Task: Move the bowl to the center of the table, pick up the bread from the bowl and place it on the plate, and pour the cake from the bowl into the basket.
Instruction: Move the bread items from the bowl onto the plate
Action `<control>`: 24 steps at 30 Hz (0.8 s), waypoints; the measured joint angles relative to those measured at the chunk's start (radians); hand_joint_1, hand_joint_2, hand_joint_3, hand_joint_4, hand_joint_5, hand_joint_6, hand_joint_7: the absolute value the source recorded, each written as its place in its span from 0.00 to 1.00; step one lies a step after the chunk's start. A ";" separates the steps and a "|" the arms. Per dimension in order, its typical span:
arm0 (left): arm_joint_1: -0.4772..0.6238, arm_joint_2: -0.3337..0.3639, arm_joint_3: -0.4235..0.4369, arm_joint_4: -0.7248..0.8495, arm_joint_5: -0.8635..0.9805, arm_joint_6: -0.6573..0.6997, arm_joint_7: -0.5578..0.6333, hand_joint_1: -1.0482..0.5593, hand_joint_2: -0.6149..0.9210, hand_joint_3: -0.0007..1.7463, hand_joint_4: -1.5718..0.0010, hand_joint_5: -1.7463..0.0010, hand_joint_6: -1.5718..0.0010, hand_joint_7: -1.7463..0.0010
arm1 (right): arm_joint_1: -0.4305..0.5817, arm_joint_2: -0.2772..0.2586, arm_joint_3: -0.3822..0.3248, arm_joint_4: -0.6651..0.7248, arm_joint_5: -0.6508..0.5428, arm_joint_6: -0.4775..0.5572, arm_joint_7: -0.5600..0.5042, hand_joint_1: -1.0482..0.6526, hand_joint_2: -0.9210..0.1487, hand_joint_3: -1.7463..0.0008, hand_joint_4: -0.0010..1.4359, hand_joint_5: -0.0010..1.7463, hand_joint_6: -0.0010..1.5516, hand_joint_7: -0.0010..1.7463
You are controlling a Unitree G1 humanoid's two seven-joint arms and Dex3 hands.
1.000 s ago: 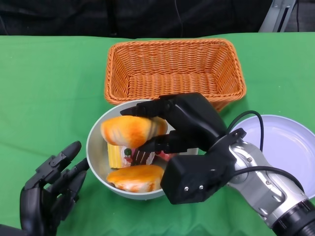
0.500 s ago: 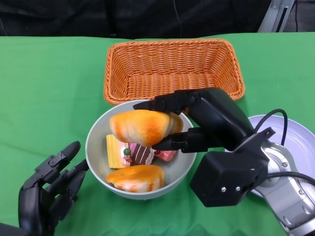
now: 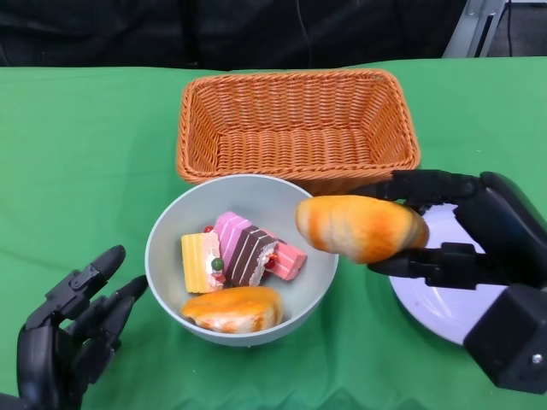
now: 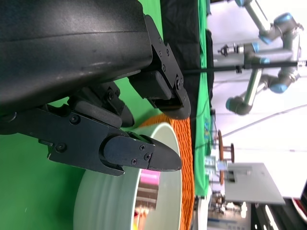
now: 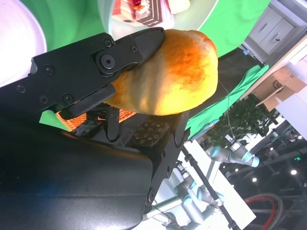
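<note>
— One bread roll (image 3: 361,228) has left the bowl (image 3: 171,231) since a second ago, yes?
— Yes. The right hand (image 3: 466,235) pinches it between thumb and fingers, now raised between the bowl's rim and the plate (image 3: 444,307), no longer over the cake.
— And the left hand (image 3: 68,329)?
— Unmoved beside the bowl, fingers spread, holding nothing.
— Textures?
— Glossy, oval, golden-orange crust. A second roll (image 3: 232,308) lies in the smooth grey round bowl with striped cake slices (image 3: 239,252). The woven orange basket (image 3: 299,120) is rectangular, just behind the bowl. The plate is smooth, pale and round, on green cloth (image 3: 77,171).
</note>
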 measured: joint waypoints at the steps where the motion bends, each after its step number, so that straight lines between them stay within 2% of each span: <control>1: 0.000 0.000 0.001 0.000 -0.002 0.000 -0.005 0.27 1.00 0.09 0.41 1.00 0.49 1.00 | 0.011 -0.004 -0.017 -0.005 0.005 0.004 0.003 0.50 0.09 1.00 0.54 0.70 0.50 0.44; 6: 0.001 0.004 0.008 0.001 -0.009 0.000 -0.014 0.27 1.00 0.09 0.40 0.99 0.48 1.00 | 0.038 -0.014 -0.064 -0.013 0.026 0.013 0.009 0.51 0.08 1.00 0.55 0.71 0.48 0.47; 13: 0.000 0.004 0.011 0.002 -0.021 0.001 -0.023 0.27 1.00 0.09 0.40 1.00 0.48 1.00 | 0.044 -0.015 -0.069 -0.013 0.037 0.014 0.014 0.51 0.08 1.00 0.55 0.71 0.47 0.48; 16: 0.000 0.004 0.012 0.002 -0.024 0.001 -0.023 0.26 1.00 0.08 0.40 1.00 0.48 1.00 | 0.058 -0.014 -0.096 -0.008 0.049 0.006 0.001 0.52 0.09 1.00 0.56 0.71 0.47 0.49; 24: 0.000 0.004 0.013 0.003 -0.033 0.005 -0.031 0.27 1.00 0.08 0.40 1.00 0.48 1.00 | 0.101 -0.003 -0.152 0.050 0.115 -0.050 -0.037 0.52 0.07 1.00 0.52 0.76 0.41 0.60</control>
